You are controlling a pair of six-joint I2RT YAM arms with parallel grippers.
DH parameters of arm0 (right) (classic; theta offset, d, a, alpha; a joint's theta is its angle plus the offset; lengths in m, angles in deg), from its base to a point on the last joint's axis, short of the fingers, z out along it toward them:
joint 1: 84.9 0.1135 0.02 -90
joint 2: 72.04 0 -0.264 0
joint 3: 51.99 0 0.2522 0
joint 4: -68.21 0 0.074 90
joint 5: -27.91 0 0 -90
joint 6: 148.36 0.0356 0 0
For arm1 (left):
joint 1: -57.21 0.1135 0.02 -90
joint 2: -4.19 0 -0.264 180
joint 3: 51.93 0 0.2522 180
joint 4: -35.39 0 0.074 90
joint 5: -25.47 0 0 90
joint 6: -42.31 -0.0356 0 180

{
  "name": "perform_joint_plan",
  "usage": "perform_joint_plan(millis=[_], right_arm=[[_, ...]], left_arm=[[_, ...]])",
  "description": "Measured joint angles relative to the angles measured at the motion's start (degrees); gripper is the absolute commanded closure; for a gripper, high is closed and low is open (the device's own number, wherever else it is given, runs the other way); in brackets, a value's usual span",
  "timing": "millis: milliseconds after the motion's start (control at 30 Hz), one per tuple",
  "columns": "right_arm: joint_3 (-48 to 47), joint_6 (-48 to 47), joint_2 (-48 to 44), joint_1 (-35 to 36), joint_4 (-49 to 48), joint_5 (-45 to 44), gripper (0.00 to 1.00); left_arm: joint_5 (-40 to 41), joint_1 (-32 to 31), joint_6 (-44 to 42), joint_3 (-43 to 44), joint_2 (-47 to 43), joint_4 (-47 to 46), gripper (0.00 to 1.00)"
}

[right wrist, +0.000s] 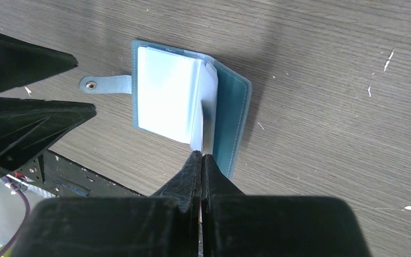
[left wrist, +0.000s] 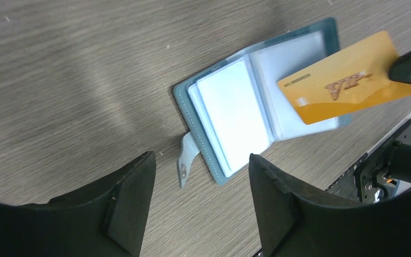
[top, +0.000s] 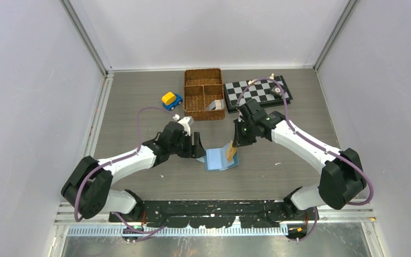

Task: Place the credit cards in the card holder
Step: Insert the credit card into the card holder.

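The right gripper [right wrist: 201,156] pinched the orange card [left wrist: 342,85] above the open holder [left wrist: 230,115] lying on the table [left wrist: 59,80], while the left gripper [left wrist: 200,160] hung beside it, jaws apart, empty.

Left arm [top: 127,158] and right arm [top: 299,142] showed white link shells, black joint housings and looping purple cables [top: 141,126]. Gripper fingers [left wrist: 131,198] were matte black.
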Motion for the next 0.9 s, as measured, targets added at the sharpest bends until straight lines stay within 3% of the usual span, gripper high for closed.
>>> perform_joint_plan(millis=[133, 333, 567, 900], right_arm=[[0.1, -1.1, 0.0, 0.0, 0.1, -0.3, 1.00], [0.1, -2.1, 0.0, 0.0, 0.5, -0.5, 1.00], [0.7, -5.2, 0.0, -0.5, 0.5, 2.0, 1.00], [3.1, -8.7, -3.2, -0.8, -0.4, 11.0, 1.00]], left_arm=[[-0.5, 0.0, -4.3, 1.5, -2.8, 0.7, 0.29], [-9.6, 0.0, -7.3, 1.8, -3.4, -7.8, 0.28], [-22.5, -0.2, -8.2, 1.8, 9.4, -20.9, 0.28], [-30.4, -0.1, -8.8, 3.2, 18.1, -30.9, 0.29]])
